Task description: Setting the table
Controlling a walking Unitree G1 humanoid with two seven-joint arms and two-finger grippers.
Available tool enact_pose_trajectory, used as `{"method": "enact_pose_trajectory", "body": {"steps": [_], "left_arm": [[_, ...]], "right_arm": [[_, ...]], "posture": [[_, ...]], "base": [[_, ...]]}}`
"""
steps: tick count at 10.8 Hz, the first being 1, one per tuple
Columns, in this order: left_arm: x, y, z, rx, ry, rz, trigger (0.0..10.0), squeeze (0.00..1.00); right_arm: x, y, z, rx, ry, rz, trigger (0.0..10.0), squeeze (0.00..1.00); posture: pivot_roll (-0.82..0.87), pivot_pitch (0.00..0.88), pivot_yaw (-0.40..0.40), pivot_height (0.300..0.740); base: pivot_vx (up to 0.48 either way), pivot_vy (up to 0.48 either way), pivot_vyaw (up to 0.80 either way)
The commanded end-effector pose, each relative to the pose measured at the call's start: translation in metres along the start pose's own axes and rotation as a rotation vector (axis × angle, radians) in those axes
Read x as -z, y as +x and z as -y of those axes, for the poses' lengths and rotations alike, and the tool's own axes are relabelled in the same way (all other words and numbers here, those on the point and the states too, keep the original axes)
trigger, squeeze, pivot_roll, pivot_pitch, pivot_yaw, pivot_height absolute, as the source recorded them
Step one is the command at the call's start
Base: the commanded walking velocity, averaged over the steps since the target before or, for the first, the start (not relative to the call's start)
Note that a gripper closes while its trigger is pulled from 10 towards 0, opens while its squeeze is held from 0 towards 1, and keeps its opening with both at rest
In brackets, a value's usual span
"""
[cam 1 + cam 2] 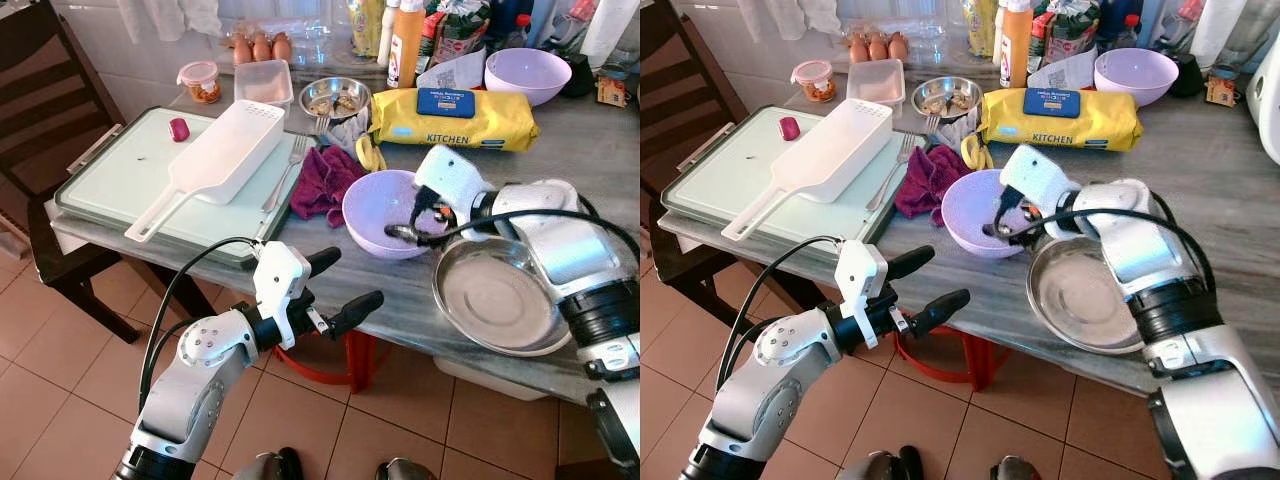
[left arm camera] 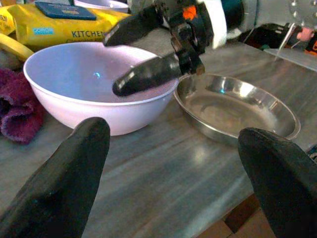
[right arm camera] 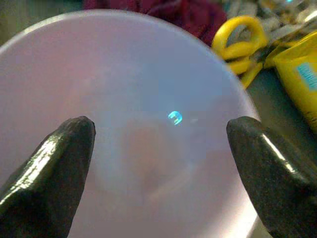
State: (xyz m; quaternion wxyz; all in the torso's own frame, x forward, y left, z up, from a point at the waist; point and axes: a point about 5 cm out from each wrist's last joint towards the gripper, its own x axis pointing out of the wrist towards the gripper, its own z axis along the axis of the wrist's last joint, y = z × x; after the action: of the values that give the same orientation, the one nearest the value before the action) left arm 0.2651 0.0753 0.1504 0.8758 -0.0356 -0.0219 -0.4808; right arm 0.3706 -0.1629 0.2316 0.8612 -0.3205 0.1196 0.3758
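Grey table (image 1: 420,290), lilac bowl (image 1: 375,205) beneath right gripper's (image 1: 418,228) spread fingers (image 3: 59,163)

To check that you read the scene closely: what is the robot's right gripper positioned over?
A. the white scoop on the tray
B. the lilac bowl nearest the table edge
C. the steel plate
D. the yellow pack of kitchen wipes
B: the right gripper, fingers open, hangs over the lilac bowl, beside the steel plate.

Lilac bowl (image 1: 385,212) (upright), beside steel plate (image 1: 495,298), set back from table edge
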Motion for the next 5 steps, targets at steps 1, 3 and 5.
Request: {"method": "enact_pose_trajectory", "body": {"steps": [1, 3, 5], "left_arm": [[-0.004, 0.000, 0.000, -0.003, 0.014, 0.007, 10.0, 0.00], [-0.004, 0.000, 0.000, -0.007, 0.014, 0.010, 10.0, 0.00], [-0.004, 0.001, 0.000, -0.013, 0.013, 0.014, 10.0, 0.00]], "right_arm": [[-0.017, -0.006, 0.008, 0.029, -0.015, 0.062, 10.0, 0.00], [-0.032, -0.014, 0.017, 0.141, -0.022, 0.138, 10.0, 0.00], [-0.039, -0.028, 0.004, 0.207, 0.002, 0.248, 10.0, 0.00]], "posture": [[-0.19, 0.163, 0.068, 0.740], [-0.19, 0.159, 0.063, 0.740], [-0.20, 0.158, 0.058, 0.740]], "base": [[0.000, 0.000, 0.00], [0.000, 0.000, 0.00], [0.000, 0.000, 0.00]]}}
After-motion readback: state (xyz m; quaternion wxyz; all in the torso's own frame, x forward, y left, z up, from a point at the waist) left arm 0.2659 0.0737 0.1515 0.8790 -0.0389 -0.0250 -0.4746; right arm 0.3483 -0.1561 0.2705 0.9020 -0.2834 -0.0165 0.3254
